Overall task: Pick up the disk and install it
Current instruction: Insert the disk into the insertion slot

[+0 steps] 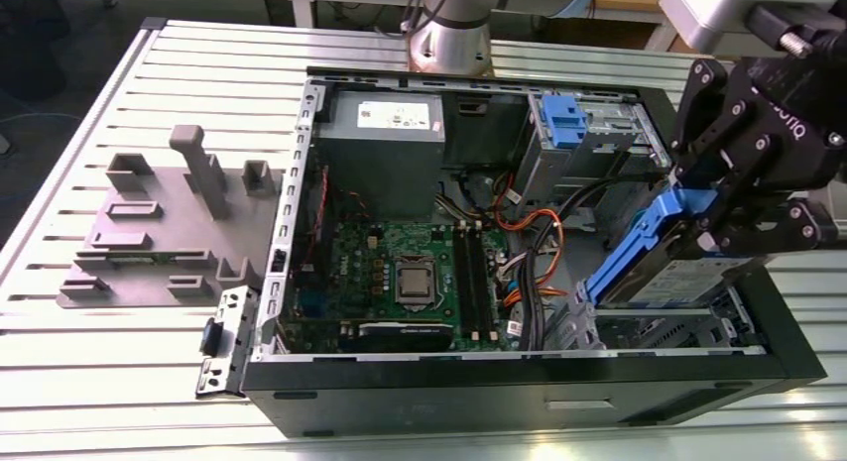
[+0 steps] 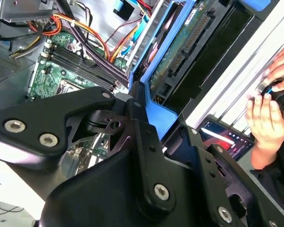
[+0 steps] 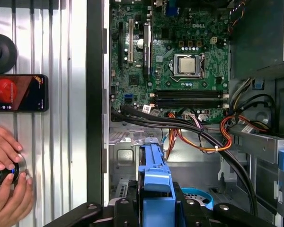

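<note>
Fixture blocks point(image 1: 159, 223) sit on the worktop point(image 1: 79, 382), well away from the fingers point(image 2: 144, 142); the open case's motherboard point(image 1: 397, 273) lies nearer. At the exterior view's right, the gripper point(image 1: 708, 233) is clamped on the disk point(image 1: 668, 278) by its blue bracket point(image 1: 636, 248), tilted above the drive bay point(image 1: 662, 327). The disk is probably stiff, dense and shock-sensitive, so the plastic frame looks like the safest hold.

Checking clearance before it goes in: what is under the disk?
Under the tilted disk, held by the hand, sits a metal drive cage. The cage floor directly beneath is covered by the disk.
</note>
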Motion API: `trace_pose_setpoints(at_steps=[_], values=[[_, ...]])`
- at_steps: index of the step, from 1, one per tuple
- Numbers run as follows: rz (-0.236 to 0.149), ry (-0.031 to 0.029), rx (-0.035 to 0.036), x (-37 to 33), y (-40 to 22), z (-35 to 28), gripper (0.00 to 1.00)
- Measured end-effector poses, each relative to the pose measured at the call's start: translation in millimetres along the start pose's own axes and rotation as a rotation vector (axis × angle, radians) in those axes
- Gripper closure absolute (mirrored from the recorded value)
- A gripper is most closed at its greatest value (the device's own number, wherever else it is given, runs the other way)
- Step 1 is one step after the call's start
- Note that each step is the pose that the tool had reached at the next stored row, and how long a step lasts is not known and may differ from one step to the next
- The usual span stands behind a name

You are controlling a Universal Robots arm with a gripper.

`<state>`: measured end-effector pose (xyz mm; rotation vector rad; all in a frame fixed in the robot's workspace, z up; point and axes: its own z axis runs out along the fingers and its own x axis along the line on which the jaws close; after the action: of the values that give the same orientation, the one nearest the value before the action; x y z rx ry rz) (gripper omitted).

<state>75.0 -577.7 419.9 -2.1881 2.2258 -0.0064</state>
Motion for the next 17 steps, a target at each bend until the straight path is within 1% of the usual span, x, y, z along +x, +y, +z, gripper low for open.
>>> trace_pose_setpoints(at_steps=[10,17], values=[[0.001,-0.0001,0.0,1.3,-0.5,11.1,0.64],[0.001,0.0,0.0,1.4,-0.5,12.6,0.64]])
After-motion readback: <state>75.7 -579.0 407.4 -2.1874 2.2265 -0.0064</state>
